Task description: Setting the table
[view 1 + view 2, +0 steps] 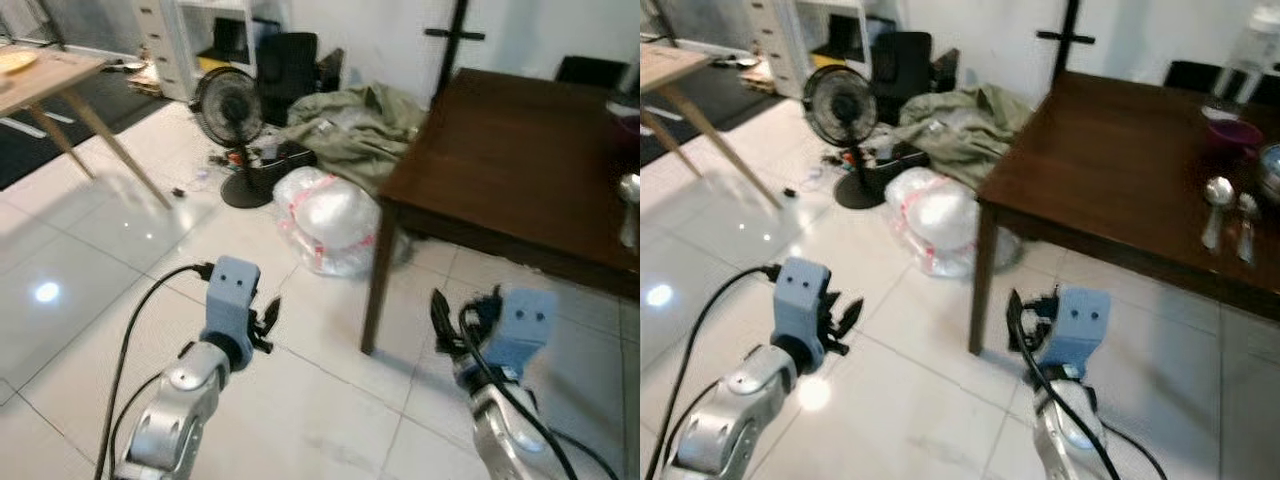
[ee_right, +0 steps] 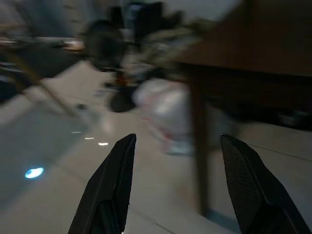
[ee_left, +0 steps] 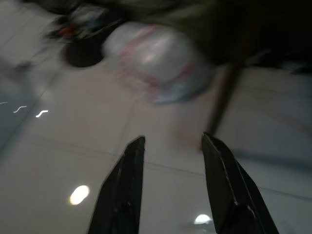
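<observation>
On the dark table (image 1: 1120, 170) lie two spoons (image 1: 1215, 205) — both grippers' fingers (image 3: 124, 195) (image 2: 109, 190) spread, empty.

No legible text, labels, numbers (views blurred)

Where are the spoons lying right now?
In the right eye view the two spoons lie side by side on the dark wooden table, near its right end, just in front of a purple bowl.

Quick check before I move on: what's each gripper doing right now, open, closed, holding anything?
Left gripper: open, holding nothing, above the floor tiles.
Right gripper: open, holding nothing, near the dark table.
</observation>
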Controlling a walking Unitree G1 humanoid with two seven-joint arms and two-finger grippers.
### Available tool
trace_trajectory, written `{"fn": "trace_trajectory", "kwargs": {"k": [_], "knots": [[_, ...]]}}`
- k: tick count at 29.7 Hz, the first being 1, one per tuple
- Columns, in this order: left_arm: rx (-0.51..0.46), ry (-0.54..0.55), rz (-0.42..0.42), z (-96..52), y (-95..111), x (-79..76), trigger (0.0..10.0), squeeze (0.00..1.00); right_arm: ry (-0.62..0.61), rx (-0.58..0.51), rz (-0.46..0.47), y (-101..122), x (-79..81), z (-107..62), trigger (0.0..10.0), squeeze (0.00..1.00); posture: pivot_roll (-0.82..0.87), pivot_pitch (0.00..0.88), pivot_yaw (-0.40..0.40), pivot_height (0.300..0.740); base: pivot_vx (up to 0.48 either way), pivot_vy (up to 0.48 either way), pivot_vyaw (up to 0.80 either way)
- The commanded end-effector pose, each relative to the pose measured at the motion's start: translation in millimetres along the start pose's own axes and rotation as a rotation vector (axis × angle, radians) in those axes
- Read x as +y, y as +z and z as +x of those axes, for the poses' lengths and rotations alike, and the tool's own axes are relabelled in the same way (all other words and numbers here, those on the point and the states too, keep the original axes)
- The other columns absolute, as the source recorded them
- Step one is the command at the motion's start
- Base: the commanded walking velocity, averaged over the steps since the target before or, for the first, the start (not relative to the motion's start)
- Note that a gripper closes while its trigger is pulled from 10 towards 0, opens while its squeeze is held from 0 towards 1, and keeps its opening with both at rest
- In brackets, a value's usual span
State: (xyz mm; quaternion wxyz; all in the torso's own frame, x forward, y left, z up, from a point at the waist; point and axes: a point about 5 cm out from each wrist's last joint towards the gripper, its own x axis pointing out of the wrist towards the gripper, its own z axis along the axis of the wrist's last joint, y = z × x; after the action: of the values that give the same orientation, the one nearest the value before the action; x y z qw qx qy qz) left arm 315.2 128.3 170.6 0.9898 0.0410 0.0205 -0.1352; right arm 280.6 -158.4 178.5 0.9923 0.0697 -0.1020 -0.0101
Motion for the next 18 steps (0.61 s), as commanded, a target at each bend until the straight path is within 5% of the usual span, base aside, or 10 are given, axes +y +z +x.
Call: {"fn": "trace_trajectory", "kwargs": {"k": [1,18], "knots": [[0.038,0.007,-0.009,-2.4,-10.1,-1.1,10.0,0.0,-0.013,0.031,-0.01,-7.0,-4.2,-4.1,10.0,0.0,0.0,0.131,0.12,0.74,0.0,0.0,0.78],[0.061,0.112,-0.001,0.5,-14.4,8.5,10.0,0.0,-0.012,0.033,-0.006,-7.5,-3.4,-4.5,10.0,0.0,0.0,0.135,0.119,0.74,0.0,0.0,0.78]]}}
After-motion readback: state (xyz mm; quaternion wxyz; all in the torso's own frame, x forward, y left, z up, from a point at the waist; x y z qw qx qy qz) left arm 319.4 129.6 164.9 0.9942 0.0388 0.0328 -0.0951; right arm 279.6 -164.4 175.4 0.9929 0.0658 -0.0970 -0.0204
